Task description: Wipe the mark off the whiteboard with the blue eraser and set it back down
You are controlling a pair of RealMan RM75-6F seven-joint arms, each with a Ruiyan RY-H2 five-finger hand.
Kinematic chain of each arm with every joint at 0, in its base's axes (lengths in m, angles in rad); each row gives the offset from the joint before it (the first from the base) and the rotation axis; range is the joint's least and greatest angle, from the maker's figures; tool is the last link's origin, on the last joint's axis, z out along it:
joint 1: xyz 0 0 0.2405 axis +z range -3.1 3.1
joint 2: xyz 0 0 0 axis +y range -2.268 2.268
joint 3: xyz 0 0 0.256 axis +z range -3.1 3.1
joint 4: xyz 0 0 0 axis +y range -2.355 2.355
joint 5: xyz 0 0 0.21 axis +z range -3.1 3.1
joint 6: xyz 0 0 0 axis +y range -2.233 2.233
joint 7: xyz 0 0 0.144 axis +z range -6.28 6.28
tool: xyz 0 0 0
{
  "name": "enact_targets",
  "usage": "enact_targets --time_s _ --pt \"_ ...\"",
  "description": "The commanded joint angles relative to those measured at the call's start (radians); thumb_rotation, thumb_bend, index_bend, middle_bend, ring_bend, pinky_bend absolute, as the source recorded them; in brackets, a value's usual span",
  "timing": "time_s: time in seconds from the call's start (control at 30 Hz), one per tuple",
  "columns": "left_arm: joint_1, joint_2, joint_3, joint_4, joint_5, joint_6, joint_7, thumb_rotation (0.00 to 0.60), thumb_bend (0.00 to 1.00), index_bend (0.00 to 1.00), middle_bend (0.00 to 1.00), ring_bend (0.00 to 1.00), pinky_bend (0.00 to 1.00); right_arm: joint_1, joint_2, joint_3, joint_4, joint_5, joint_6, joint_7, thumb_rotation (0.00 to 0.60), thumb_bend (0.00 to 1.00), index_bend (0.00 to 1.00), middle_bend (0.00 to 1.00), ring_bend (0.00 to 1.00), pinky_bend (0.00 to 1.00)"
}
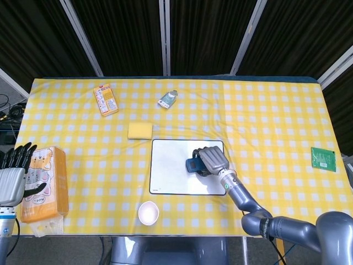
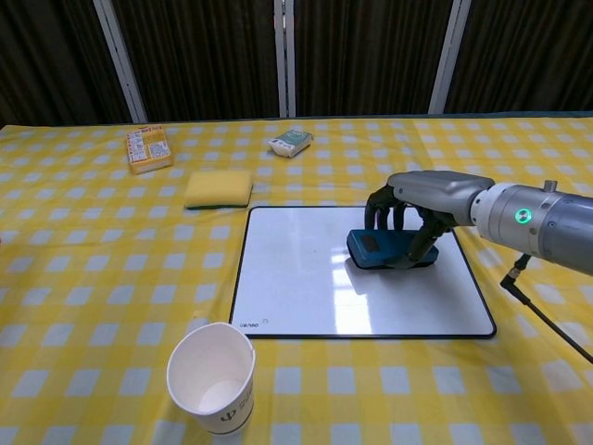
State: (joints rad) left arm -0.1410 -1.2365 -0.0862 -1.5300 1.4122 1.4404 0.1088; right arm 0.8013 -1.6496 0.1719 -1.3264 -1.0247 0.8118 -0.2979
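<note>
The blue eraser (image 2: 383,248) lies flat against the whiteboard (image 2: 306,287) near its right side, held from above by my right hand (image 2: 419,202). In the head view the same right hand (image 1: 213,159) covers most of the eraser (image 1: 192,165) on the whiteboard (image 1: 168,174). No mark shows on the visible board surface; the part under the hand is hidden. My left hand (image 1: 14,179) hangs at the far left edge of the head view, off the table, fingers apart and holding nothing.
A paper cup (image 2: 211,378) stands in front of the board's left corner. A yellow sponge (image 2: 219,188) lies behind the board. An orange box (image 2: 148,148), a small packet (image 2: 291,142), a tissue box (image 1: 46,185) and a green card (image 1: 323,159) lie further off.
</note>
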Motion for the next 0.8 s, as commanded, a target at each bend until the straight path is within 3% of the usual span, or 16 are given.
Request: enact_targets --time_s 0.03,0.57,0.8 --pt "-0.001 0.0 0.0 -0.001 0.001 0.0 0.001 0.6 0.0 0.0 0.0 0.0 0.0 0.001 0.002 0.002 -0.035 -0.01 0.001 0.013 0.6 0.44 0.83 0.72 0.75 0.81" --pt "0.0 0.002 0.002 0.001 0.004 0.003 -0.011 0.6 0.0 0.0 0.0 0.0 0.0 0.031 -0.054 -0.006 -0.124 -0.042 0.014 -0.01 0.6 0.44 0.83 0.72 0.75 0.82" --pt "0.003 0.003 0.001 0.0 0.004 0.01 -0.009 0.6 0.0 0.0 0.0 0.0 0.0 0.029 -0.051 -0.011 -0.091 -0.017 0.025 -0.038 0.6 0.44 0.83 0.72 0.75 0.82"
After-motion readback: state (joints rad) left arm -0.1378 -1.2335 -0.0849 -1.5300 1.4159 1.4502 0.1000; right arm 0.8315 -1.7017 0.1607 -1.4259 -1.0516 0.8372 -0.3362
